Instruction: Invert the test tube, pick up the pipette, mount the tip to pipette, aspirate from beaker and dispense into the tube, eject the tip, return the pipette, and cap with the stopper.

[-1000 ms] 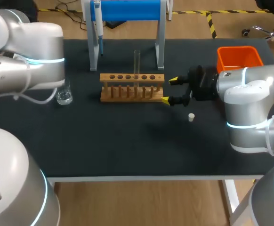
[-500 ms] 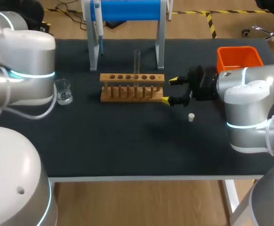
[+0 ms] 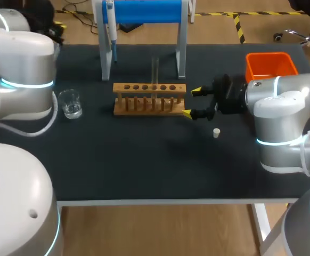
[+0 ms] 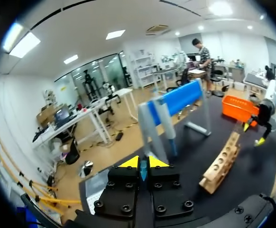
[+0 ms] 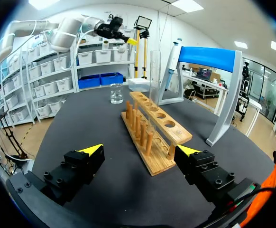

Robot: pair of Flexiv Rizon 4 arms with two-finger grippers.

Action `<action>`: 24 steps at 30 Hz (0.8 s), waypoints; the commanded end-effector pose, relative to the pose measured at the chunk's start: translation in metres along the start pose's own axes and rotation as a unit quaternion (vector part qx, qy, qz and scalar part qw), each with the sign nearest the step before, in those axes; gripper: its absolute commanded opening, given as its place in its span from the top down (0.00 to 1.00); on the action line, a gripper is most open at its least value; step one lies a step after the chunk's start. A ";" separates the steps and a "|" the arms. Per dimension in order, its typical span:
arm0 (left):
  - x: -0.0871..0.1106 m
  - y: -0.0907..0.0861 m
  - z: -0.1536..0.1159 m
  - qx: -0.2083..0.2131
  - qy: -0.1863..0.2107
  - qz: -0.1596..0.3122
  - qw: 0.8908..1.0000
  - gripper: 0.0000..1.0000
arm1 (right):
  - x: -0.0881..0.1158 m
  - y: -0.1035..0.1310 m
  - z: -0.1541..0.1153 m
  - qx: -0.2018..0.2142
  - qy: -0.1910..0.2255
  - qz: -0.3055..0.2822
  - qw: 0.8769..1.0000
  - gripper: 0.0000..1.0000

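Head view shows right gripper (image 3: 192, 102) gaping beside the rack (image 3: 149, 100); left gripper (image 4: 143, 164), pinched on the small blue tip, should keep hold of it while squaring onto the pipette (image 3: 111, 29).

Pipette (image 3: 111, 26) upper end cut off at edge; test tube (image 3: 155, 72) faint, seemingly upright in rack (image 3: 149, 88)

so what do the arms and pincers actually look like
The left arm and right arm are fat, rounded silver-grey links with thin glowing cyan rings at the joints. A white cable loops off the left one. The left pincer and right pincer are black bolted blocks with bright yellow wedge tips.
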State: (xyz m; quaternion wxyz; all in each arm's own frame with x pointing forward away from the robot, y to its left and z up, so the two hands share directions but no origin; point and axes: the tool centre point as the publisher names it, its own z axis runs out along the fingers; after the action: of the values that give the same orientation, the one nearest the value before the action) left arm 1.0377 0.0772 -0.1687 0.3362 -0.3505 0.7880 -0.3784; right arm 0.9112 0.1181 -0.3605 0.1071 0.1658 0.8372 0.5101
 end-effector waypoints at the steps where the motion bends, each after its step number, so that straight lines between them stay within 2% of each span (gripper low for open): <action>1: 0.033 -0.021 -0.034 -0.021 0.117 0.028 0.992 1.00 | 0.000 -0.001 -0.001 -0.001 0.000 0.000 1.000 0.00; 5: 0.078 -0.038 -0.045 -0.021 0.180 0.056 0.982 1.00 | 0.000 -0.001 -0.001 -0.001 0.000 0.000 1.000 0.00; 7: 0.106 -0.046 -0.046 -0.022 0.222 0.067 0.973 1.00 | 0.000 -0.001 -0.001 -0.001 0.000 0.000 1.000 0.00; 9: 0.135 -0.053 -0.047 -0.020 0.262 0.072 0.962 1.00 | 0.000 -0.001 -0.001 -0.001 0.000 0.000 1.000 0.00; 12: 0.182 -0.064 -0.049 -0.019 0.335 0.067 0.940 1.00 | 0.000 -0.001 -0.001 -0.001 0.000 0.000 1.000 0.00; 24: 0.182 -0.064 -0.049 -0.019 0.335 0.067 0.940 1.00 | 0.000 -0.001 -0.001 -0.001 0.000 0.000 1.000 0.00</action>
State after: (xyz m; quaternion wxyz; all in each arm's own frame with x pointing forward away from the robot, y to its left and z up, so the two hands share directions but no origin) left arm 0.9209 -0.0861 -0.1457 0.1550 -0.1924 0.8615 -0.4436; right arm 0.9112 0.1180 -0.3605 0.1071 0.1658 0.8372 0.5101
